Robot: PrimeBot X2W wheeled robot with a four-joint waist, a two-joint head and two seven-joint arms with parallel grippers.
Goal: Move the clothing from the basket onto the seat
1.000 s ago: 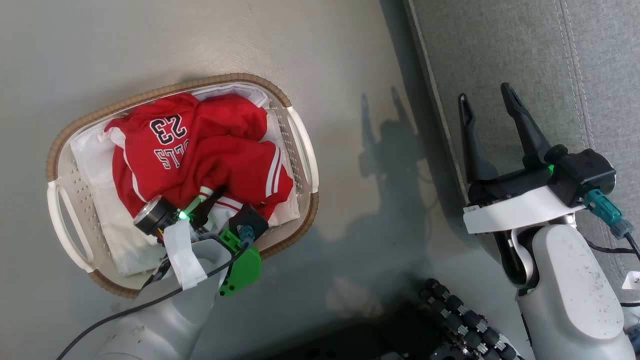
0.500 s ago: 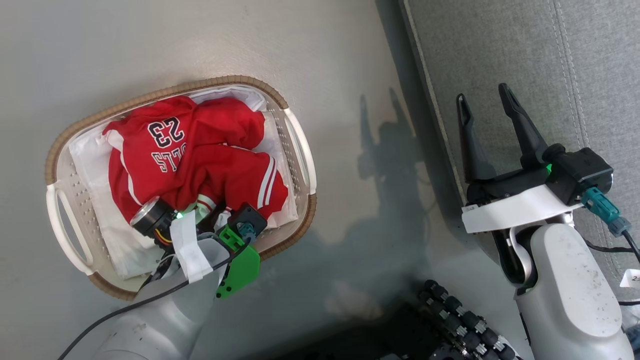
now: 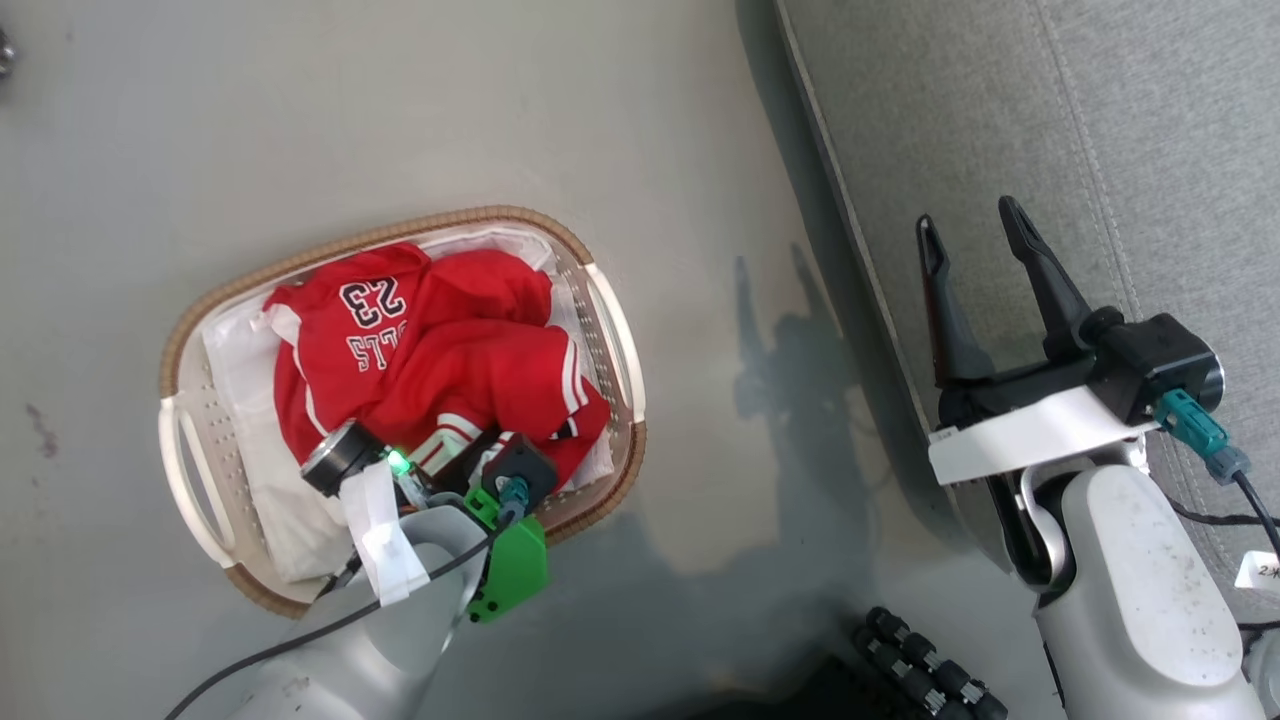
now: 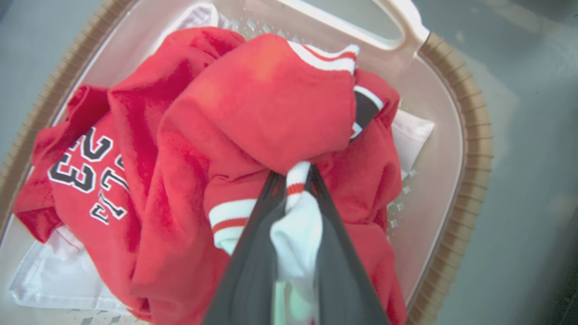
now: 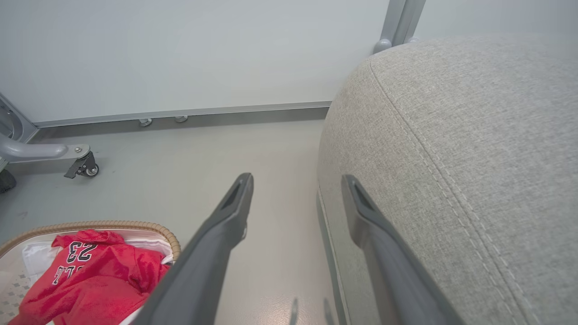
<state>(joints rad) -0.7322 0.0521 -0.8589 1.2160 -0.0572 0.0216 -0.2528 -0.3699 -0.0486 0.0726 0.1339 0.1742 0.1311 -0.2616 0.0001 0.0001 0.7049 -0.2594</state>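
Left fingers (image 4: 253,262) pinch clothing (image 4: 262,104) hem inside basket (image 4: 476,135).

Grey floor (image 3: 400,100), smooth and glossy, with a small dark stain (image 3: 42,430) near the left edge of head view. White cloth liner (image 3: 240,390), creased. Right wrist view: pale wall panel (image 5: 180,54), aluminium base rail (image 5: 226,110) with two small feet (image 5: 145,122) under it. Grey metal leg (image 5: 31,151) ends in a caster (image 5: 86,168). Grey upright post (image 5: 402,18) at top.
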